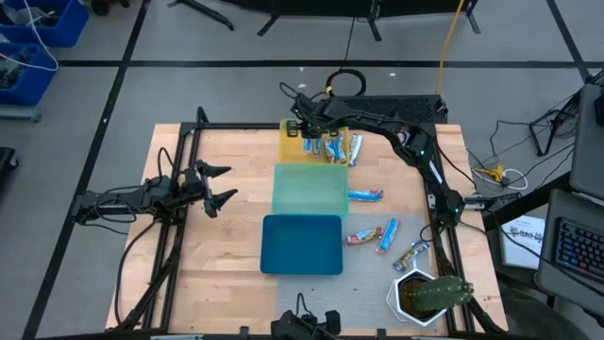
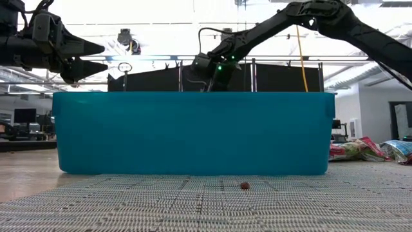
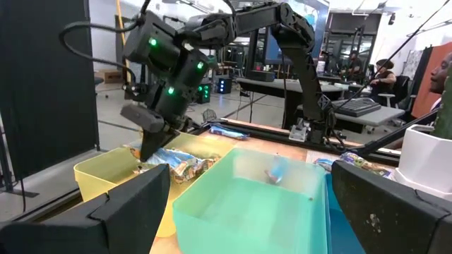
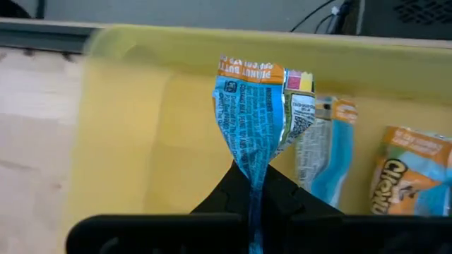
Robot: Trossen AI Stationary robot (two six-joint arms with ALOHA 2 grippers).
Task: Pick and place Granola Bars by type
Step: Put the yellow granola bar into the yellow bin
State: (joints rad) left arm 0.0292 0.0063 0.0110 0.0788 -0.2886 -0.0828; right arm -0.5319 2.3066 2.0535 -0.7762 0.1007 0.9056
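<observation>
Over yellow tray (image 4: 127, 141), right end effector (image 4: 253, 185) pinching bar (image 4: 247, 113)

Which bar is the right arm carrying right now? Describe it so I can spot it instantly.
Find the yellow tray at the table's far edge, beyond the green tray. The right gripper hangs over it, pinching a blue bar with an orange end. Unlike the bars lying flat in the tray, this one is lifted.

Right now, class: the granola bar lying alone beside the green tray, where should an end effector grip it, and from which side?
Grip the bar at its middle, across its narrow width, coming straight down. It lies flat on the table next to the green tray, with bare wood along both long edges.
</observation>
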